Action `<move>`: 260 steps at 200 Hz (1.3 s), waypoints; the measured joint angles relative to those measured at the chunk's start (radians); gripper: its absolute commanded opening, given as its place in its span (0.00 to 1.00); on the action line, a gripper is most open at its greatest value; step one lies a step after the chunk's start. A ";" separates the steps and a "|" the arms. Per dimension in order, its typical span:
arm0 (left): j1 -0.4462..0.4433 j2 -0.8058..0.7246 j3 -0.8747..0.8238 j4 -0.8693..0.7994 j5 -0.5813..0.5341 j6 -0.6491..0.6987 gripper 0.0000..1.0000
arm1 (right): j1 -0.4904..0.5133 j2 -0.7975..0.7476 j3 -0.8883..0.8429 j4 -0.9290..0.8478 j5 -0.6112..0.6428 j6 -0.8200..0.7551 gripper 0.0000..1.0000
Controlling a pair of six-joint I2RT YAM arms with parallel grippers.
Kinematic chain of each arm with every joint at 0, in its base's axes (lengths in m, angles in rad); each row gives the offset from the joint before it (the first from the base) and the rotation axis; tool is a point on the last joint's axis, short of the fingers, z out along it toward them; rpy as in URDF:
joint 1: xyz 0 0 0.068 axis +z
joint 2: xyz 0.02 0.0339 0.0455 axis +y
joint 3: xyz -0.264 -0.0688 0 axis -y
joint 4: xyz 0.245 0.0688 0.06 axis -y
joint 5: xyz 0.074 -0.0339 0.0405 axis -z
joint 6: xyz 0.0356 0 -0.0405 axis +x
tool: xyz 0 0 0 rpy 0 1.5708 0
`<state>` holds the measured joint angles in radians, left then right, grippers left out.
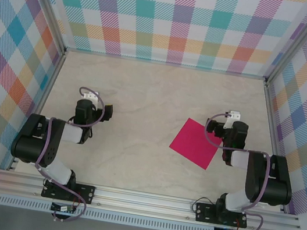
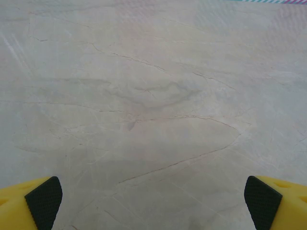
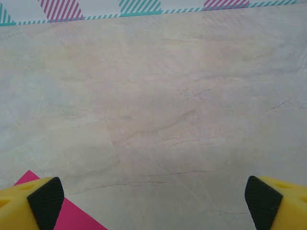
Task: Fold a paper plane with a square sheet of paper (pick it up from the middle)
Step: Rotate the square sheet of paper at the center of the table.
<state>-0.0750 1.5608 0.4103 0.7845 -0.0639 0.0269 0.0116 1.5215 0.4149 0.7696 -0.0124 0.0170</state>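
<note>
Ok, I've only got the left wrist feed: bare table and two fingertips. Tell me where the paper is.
Observer: The paper lies flat on the table, right of centre, close in front of the right arm.
Operator: Say whether it's folded.
Observer: Not yet. It's a plain flat square, turned a little in the top view.
Operator: Now give me the right gripper.
Observer: The right gripper is open and holds nothing. In the right wrist view a corner of the paper shows beside one of its fingertips.
</note>
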 measured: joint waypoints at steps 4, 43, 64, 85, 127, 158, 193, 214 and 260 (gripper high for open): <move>0.000 0.000 0.000 0.000 0.000 0.000 1.00 | 0.000 0.000 0.000 0.000 0.000 0.000 1.00; 0.000 0.000 0.000 0.000 0.000 0.000 1.00 | 0.000 0.000 0.000 0.000 0.000 0.000 1.00; 0.000 0.000 0.000 0.000 0.000 0.000 1.00 | 0.000 0.000 0.000 0.000 0.000 0.000 1.00; 0.000 0.000 0.000 0.000 0.000 0.000 1.00 | 0.000 0.000 0.000 0.000 0.000 0.000 1.00; 0.000 0.000 0.000 0.000 0.000 0.000 1.00 | 0.000 0.000 0.000 0.000 0.000 0.000 1.00; 0.000 0.000 0.000 0.000 0.000 0.000 1.00 | 0.000 0.000 0.000 0.000 0.000 0.000 1.00; 0.000 0.000 0.000 -0.002 -0.013 -0.004 1.00 | 0.000 -0.011 0.000 -0.021 0.000 0.000 1.00; 0.000 -0.023 0.006 -0.058 -0.063 -0.018 1.00 | 0.000 -0.102 0.010 -0.138 0.009 0.002 1.00; 0.000 -0.193 0.178 -0.400 -0.137 -0.116 1.00 | 0.000 -0.344 0.262 -0.588 0.029 0.195 1.00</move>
<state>-0.0750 1.3678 0.5880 0.3843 -0.2005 -0.0895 0.0116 1.1778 0.6769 0.1814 0.0170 0.2123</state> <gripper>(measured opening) 0.999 0.996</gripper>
